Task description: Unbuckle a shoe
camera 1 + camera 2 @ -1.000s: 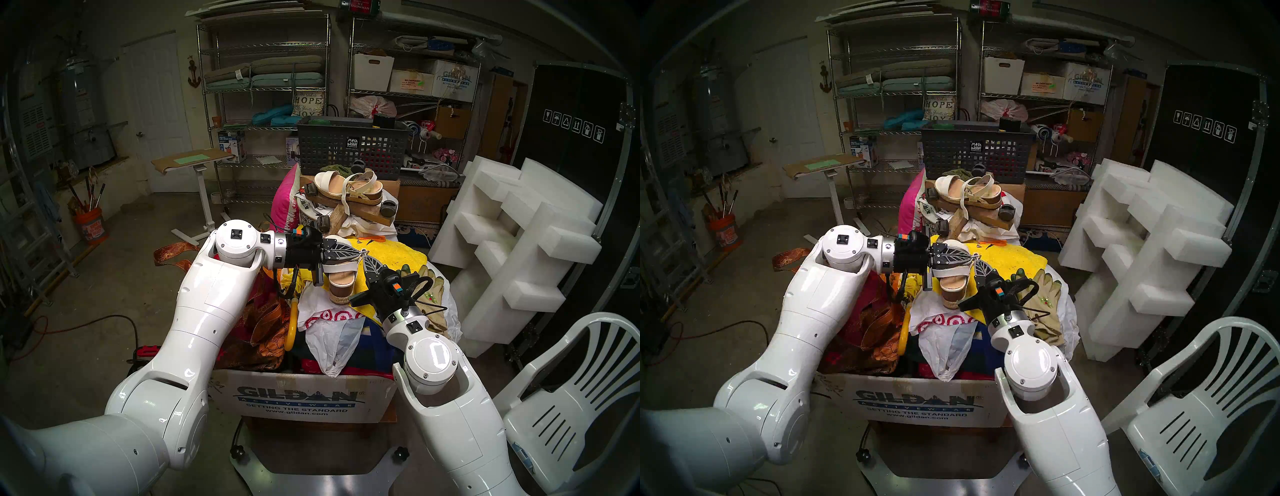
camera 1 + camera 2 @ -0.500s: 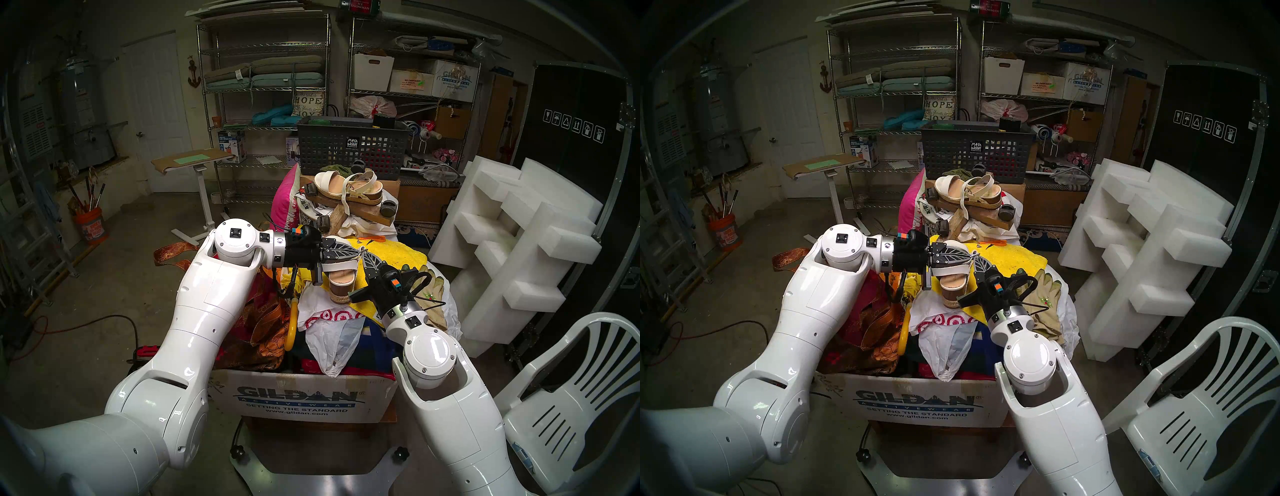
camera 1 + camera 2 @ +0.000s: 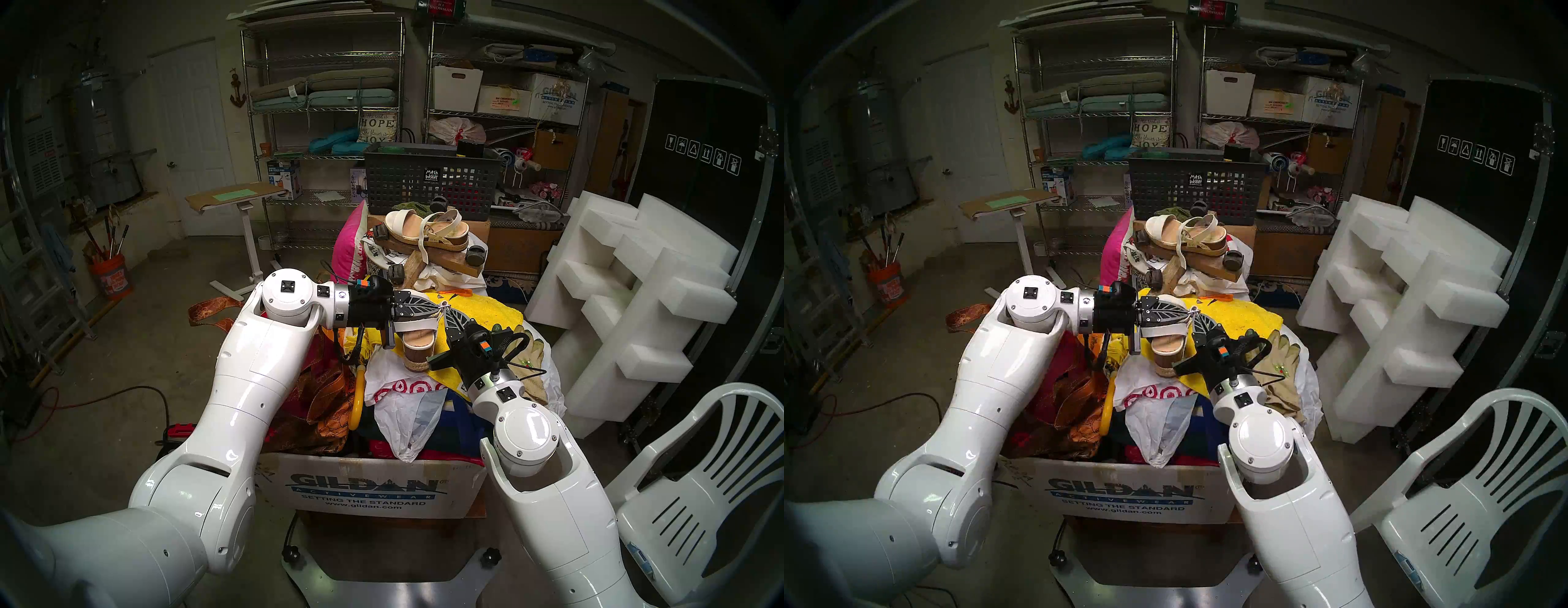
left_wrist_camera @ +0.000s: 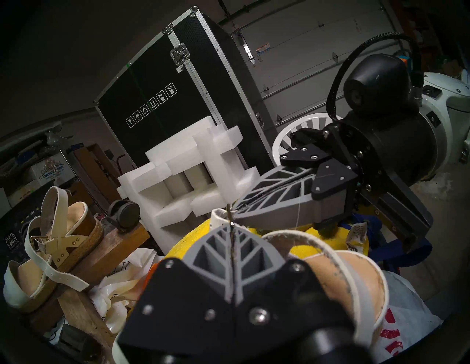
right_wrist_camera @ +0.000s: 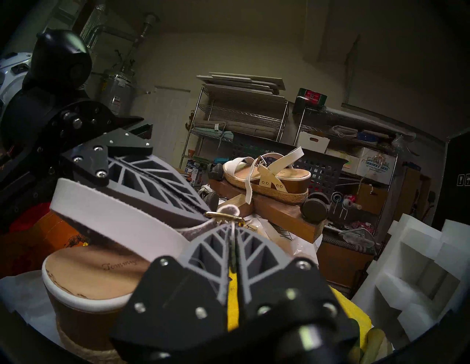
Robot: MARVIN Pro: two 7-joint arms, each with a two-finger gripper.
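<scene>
Pinching the sandal's [image 3: 418,339] ankle strap [image 5: 119,216] in the pressed-together left gripper [image 3: 439,309], steadying the buckle [image 5: 223,216] just ahead of the right gripper [image 5: 232,228], itself nipping it for release.

White-strapped wedge sandal [image 3: 418,339], heel toward robot

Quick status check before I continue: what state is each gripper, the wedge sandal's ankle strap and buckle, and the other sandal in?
left gripper: shut, pinching the ankle strap.
right gripper: shut at the buckle.
wedge sandal: upright on the pile.
ankle strap: pulled taut.
buckle: at both fingertips; cannot tell if undone.
platform sandal: on the wooden dolly, strap hanging loose.
</scene>
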